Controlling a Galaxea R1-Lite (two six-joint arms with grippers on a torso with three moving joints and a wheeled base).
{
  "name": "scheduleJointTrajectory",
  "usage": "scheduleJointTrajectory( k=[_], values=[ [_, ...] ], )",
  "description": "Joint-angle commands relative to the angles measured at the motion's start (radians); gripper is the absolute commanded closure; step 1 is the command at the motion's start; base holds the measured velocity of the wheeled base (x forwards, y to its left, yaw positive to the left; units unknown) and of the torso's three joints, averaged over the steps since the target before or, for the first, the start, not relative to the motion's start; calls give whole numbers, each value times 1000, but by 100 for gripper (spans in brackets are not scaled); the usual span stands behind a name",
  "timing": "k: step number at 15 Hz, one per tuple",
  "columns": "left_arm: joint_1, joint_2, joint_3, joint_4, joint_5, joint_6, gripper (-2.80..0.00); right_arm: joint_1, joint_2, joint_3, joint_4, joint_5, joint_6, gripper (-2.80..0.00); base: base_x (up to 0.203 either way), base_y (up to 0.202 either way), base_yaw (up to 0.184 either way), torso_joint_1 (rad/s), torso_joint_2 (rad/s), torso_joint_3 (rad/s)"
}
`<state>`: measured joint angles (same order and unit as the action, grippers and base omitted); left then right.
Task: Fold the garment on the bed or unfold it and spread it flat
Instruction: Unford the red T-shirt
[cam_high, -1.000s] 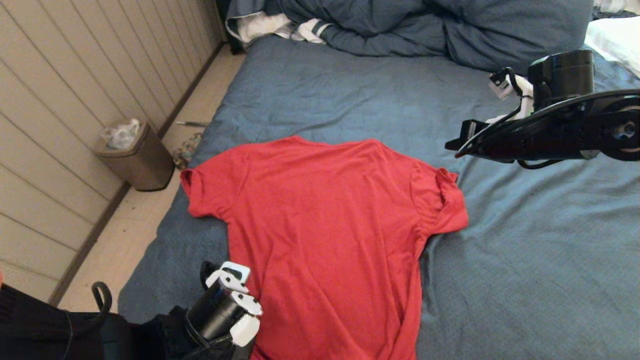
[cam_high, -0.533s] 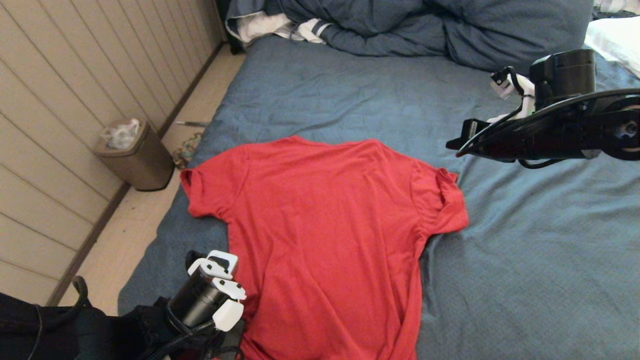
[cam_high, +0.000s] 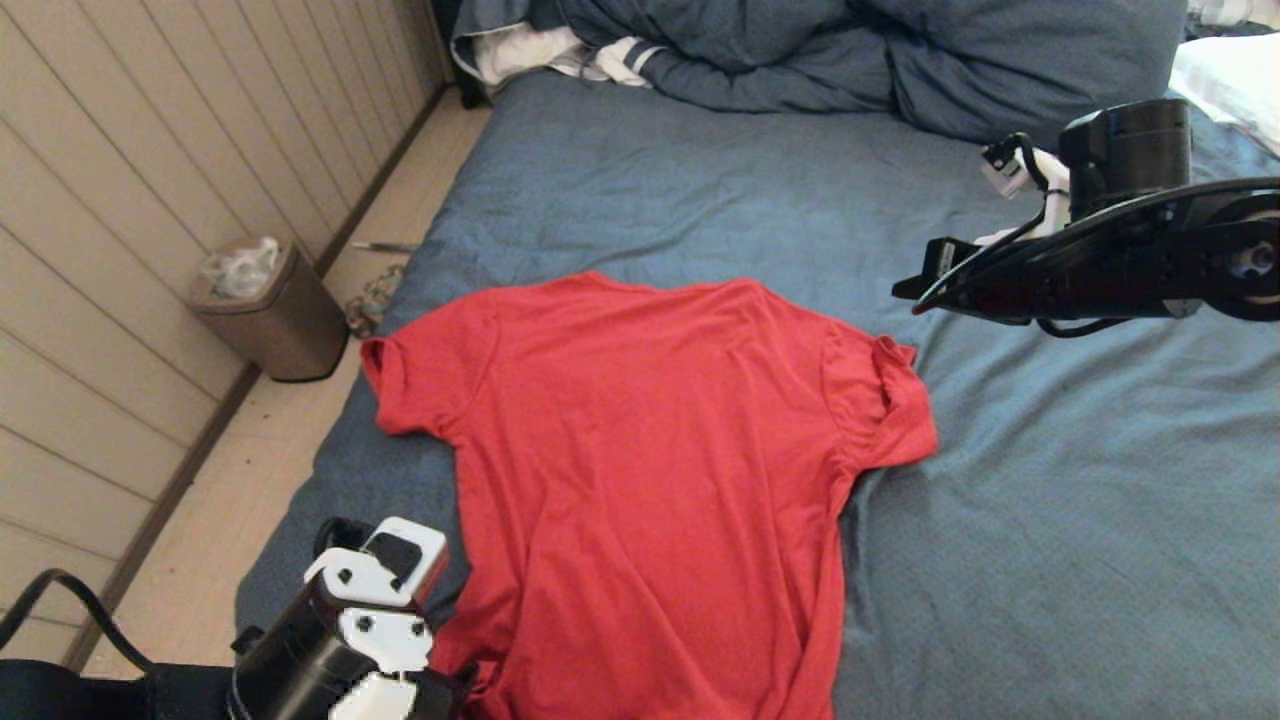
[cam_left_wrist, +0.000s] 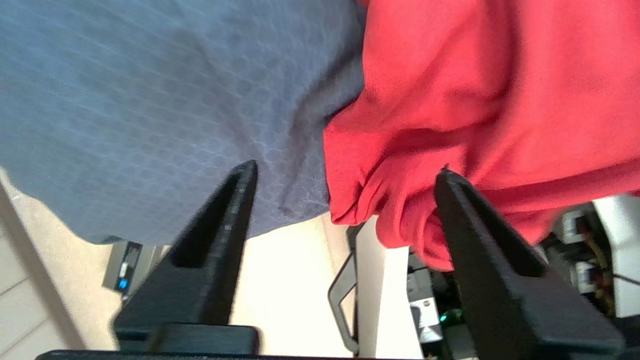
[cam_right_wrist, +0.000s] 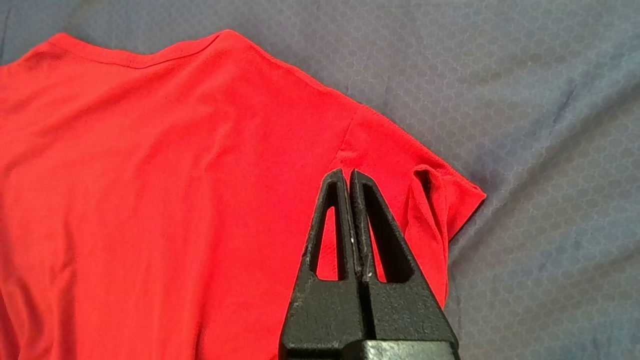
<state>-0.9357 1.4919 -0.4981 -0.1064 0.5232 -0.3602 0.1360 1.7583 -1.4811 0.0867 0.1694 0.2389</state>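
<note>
Red garment (cam_left_wrist: 475, 90) lies spread, its hem corner between the parted left gripper (cam_left_wrist: 345, 172).

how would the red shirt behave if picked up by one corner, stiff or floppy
Probably floppy: the red shirt lies flat on the bed with soft wrinkles, and its bottom corner bunches in loose folds over the edge. It looks thin, so likely light. It should drape and drag rather than hold shape.

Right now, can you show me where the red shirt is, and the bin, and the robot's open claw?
red shirt (cam_high: 650, 470), head view, middle of its plain side.
bin (cam_high: 275, 320), head view, its brown side wall.
left gripper (cam_left_wrist: 345, 175), left wrist view, gap between its spread fingertips.
</note>
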Motion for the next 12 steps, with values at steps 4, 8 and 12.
scheduleJointTrajectory(
  k=[4, 8, 12],
  values=[
    [1, -78, -14, 27, 13, -3, -280, 1, 1, 2, 1, 2, 1, 0, 0, 0, 0, 0, 0, 0],
    [21, -214, -71, 133, 44, -2, -280, 4, 3, 7, 1, 2, -1, 0, 0, 0, 0, 0, 0, 0],
    [120, -290, -211, 227, 39, 4, 0, 5, 1, 8, 1, 1, -1, 0, 0, 0, 0, 0, 0, 0]
  ],
)
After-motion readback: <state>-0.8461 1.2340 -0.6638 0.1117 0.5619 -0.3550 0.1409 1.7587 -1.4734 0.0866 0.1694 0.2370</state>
